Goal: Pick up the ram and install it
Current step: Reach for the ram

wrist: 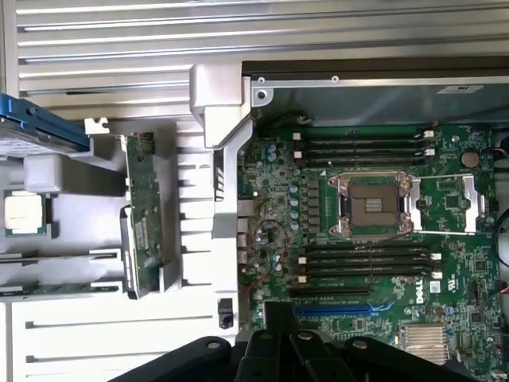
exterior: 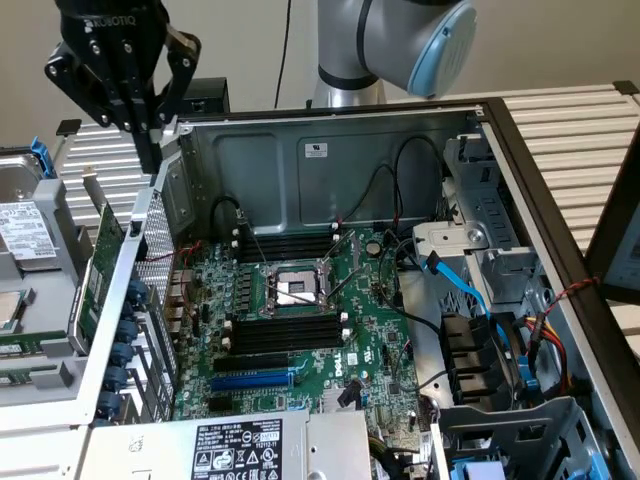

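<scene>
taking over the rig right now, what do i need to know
Gripper: shut, empty, high over the case's corner at the exterior view's left.
Ram: seemingly the thin green stick on edge outside the case, near the bigger green card; not gripped.
Slots: the black ones by the socket look bare.
Done: nothing visible.
Left: pickup and install.

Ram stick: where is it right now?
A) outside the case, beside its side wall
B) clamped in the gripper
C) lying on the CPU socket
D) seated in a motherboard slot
A: the ram sits outside the case, next to its wall, while the gripper hangs apart from it, shut on nothing.
</scene>
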Motion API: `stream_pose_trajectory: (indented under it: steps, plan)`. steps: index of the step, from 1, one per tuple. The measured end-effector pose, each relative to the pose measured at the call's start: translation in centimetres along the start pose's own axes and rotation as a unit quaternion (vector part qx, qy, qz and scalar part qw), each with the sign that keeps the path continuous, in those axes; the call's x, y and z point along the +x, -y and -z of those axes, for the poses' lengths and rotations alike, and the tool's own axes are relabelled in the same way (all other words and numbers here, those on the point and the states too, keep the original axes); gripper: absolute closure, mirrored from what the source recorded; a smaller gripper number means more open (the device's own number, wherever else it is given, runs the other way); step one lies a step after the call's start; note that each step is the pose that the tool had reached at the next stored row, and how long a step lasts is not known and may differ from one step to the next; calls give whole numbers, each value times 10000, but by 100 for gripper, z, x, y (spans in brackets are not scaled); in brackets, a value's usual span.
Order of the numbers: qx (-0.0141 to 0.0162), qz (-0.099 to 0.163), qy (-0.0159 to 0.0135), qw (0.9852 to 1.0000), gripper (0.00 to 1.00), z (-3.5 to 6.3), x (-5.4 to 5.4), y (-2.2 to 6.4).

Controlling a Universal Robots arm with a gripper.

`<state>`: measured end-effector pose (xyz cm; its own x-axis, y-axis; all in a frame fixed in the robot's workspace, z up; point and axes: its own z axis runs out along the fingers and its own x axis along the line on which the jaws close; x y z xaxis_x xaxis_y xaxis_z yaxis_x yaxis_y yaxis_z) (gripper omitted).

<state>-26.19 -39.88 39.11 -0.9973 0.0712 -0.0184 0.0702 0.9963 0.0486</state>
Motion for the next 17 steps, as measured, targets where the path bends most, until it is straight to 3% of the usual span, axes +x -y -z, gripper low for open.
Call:
stream_pose_trajectory:
  steps: [17]
  plan:
    - [0,0,0,10000,90,6,771,55]
